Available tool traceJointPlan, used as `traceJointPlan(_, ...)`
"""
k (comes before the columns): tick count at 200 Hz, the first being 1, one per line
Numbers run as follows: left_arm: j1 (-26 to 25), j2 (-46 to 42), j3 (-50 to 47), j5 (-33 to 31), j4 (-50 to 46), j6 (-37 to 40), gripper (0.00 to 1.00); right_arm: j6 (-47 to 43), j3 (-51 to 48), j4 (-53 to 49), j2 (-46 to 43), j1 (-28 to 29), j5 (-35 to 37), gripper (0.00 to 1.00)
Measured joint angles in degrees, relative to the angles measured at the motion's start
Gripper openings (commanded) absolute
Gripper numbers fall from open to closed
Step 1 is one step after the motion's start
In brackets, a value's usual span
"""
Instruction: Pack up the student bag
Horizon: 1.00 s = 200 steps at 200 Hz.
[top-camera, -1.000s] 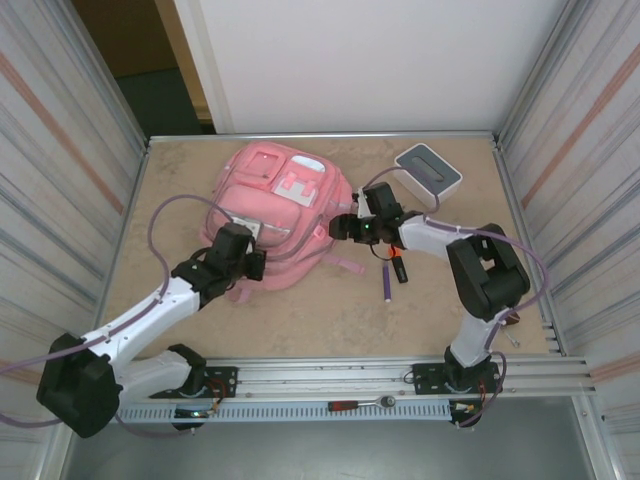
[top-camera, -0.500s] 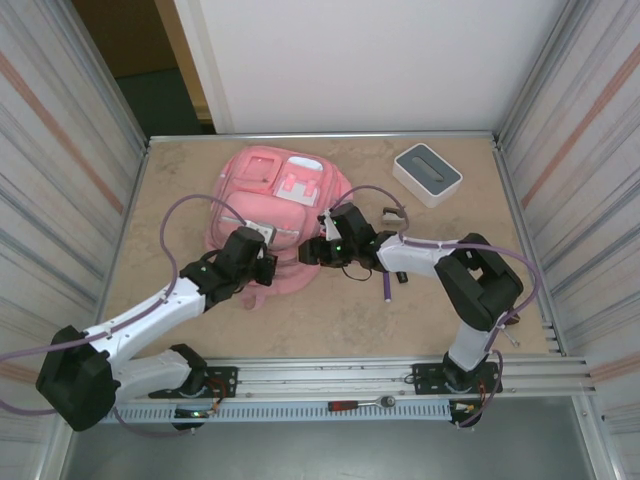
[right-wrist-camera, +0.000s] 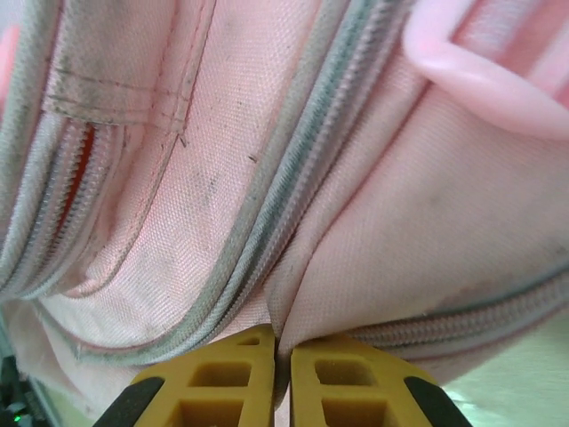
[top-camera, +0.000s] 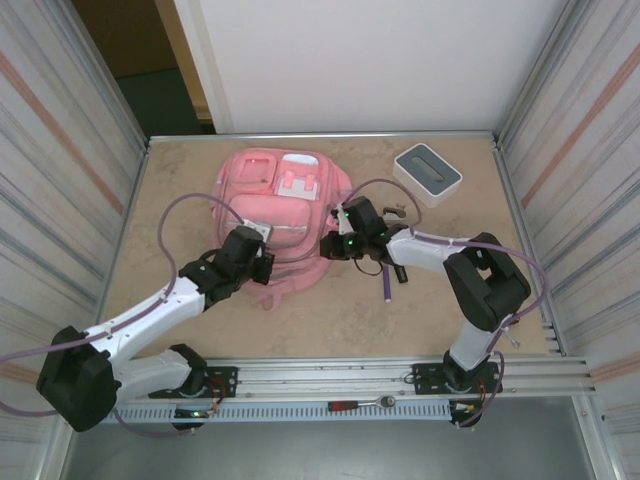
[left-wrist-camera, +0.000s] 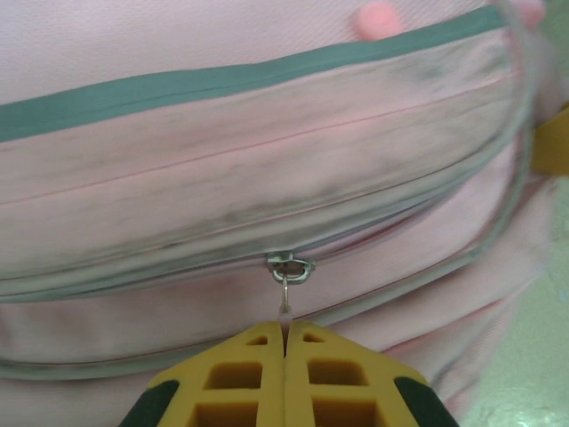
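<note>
The student bag (top-camera: pixel 280 205), a soft pink backpack with grey zips, lies flat at the back middle of the table. My left gripper (top-camera: pixel 262 266) is at its near edge, shut on the zipper pull (left-wrist-camera: pixel 284 298) that hangs from a metal slider (left-wrist-camera: pixel 290 265) on a closed zip. My right gripper (top-camera: pixel 330 246) presses against the bag's right side, shut on a pinched fold of pink bag fabric (right-wrist-camera: pixel 293 307) beside a grey zip line (right-wrist-camera: pixel 293 178). A pink strap loop (right-wrist-camera: pixel 484 76) shows at the upper right of the right wrist view.
A white-and-grey box (top-camera: pixel 427 171) stands at the back right. A purple pen (top-camera: pixel 386 283) and an orange-and-black marker (top-camera: pixel 401 271) lie on the table under my right arm. A red-handled tool (top-camera: pixel 355 404) rests on the front rail. Metal walls close both sides.
My right gripper moved a little left and toward the front at the bag's right side and closed on its fabric. The bag turned and shifted slightly toward the front. The left gripper kept its hold.
</note>
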Motion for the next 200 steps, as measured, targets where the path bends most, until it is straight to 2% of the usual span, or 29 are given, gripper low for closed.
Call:
traceJointPlan(17, 1.5, -0.7, -0.4, 0.7, -0.1, 0.9, 0.00, -3.5, 0.1, -1.2, -0.6, -1.6, 1.2, 0.12)
traceJointPlan(42, 2.3, -2.6, -1.2, 2.9, 0.0, 1.8, 0.00, -9.8, 0.4, -3.8, -1.9, -1.9, 3.4, 0.21)
traceJointPlan(58, 3.0, -3.7, -1.7, 4.0, 0.2, 2.1, 0.00, -14.5, 0.4, -5.4, -4.2, -1.2, 5.5, 0.30)
traceJointPlan(71, 3.5, -4.5, -2.3, 4.9, 0.6, 2.2, 0.00, -19.2, 0.4, -6.0, -6.5, -0.2, 7.7, 0.42)
traceJointPlan(86, 4.5, -5.4, -3.0, 6.2, 1.1, 2.3, 0.00, -25.6, 0.4, -5.8, -8.6, 2.8, 11.4, 0.49)
traceJointPlan(134, 6.8, -6.3, -3.6, 9.5, 1.3, 2.3, 0.00, -45.7, 0.5, -2.0, -9.2, 15.8, 18.8, 0.50)
traceJointPlan(174, 7.9, -6.4, -4.3, 11.4, 2.1, 1.4, 0.00, -54.6, 4.2, -1.4, -3.4, 18.7, 21.3, 0.48)
traceJointPlan(200, 8.4, -6.5, -4.3, 12.1, 2.6, 1.1, 0.00, -57.2, 6.8, -1.5, 0.4, 19.6, 22.7, 0.43)
